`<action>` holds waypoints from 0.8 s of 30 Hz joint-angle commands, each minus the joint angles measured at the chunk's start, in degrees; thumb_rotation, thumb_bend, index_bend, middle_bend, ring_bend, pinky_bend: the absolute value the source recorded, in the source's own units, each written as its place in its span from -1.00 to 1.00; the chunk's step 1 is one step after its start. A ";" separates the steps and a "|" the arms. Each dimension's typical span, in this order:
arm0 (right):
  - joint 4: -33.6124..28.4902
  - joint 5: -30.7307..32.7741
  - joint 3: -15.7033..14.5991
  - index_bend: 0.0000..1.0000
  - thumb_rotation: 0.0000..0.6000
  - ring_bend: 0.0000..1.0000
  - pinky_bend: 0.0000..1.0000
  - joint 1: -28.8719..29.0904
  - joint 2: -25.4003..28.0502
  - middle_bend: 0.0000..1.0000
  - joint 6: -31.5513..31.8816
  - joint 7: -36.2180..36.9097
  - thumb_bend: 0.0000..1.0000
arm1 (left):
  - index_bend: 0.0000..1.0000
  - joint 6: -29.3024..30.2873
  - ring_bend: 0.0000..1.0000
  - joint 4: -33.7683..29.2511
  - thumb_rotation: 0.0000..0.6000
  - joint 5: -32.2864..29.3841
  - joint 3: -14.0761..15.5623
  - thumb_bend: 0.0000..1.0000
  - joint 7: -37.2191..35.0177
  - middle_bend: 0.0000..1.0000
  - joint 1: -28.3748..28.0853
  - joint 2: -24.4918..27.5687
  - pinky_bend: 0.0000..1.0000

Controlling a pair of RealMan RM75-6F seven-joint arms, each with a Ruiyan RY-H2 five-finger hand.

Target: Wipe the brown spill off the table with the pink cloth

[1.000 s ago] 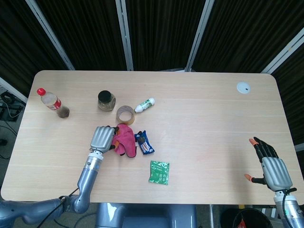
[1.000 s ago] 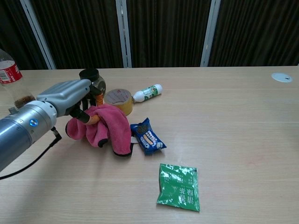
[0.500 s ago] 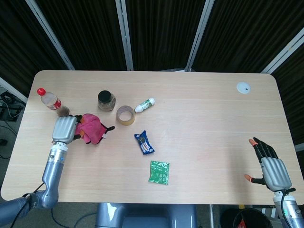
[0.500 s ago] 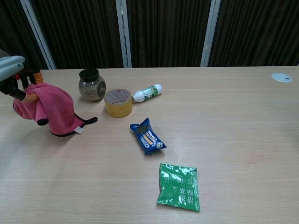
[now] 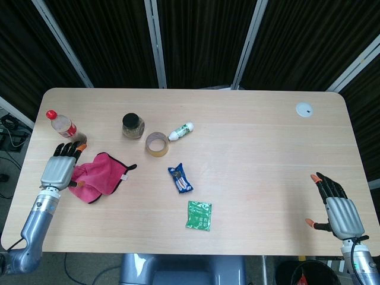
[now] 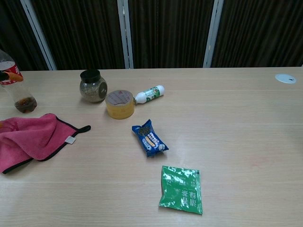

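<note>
The light wooden counter carries one of each item. My pink cloth with dark edging lies spread flat and slightly rumpled near the counter's left edge, one corner with a white tag and a dark loop pointing toward the centre. My left hand hovers over its left edge, fingers extended. My right hand hovers at the right front corner, fingers apart, holding nothing. Count: one green foil packet, one clear red-capped bottle, one dark-lidded glass jar, one tan tape roll, one blue snack wrapper, one small white green-labelled bottle.
</note>
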 commanded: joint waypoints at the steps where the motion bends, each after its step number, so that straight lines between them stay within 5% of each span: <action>1: -0.03 -0.02 -0.01 -0.92 1.00 -1.00 -0.84 -0.04 0.04 -1.00 0.06 0.04 -1.00 | -0.88 -0.38 -1.00 -3.19 1.00 -1.11 0.49 -1.00 0.44 -1.00 0.37 2.66 -1.00; 9: 0.29 -0.38 0.01 -0.92 1.00 -1.00 -0.84 -0.02 -0.03 -1.00 0.23 0.31 -1.00 | -0.88 5.45 -1.00 -11.13 1.00 0.45 1.68 -1.00 -3.81 -1.00 5.14 8.28 -1.00; 24: 1.01 -1.41 0.25 -0.93 1.00 -1.00 -0.84 -0.40 -0.76 -1.00 2.05 -0.54 -1.00 | -1.00 25.87 -1.00 -6.60 1.00 23.27 8.48 -1.00 -16.98 -1.00 17.80 9.84 -1.00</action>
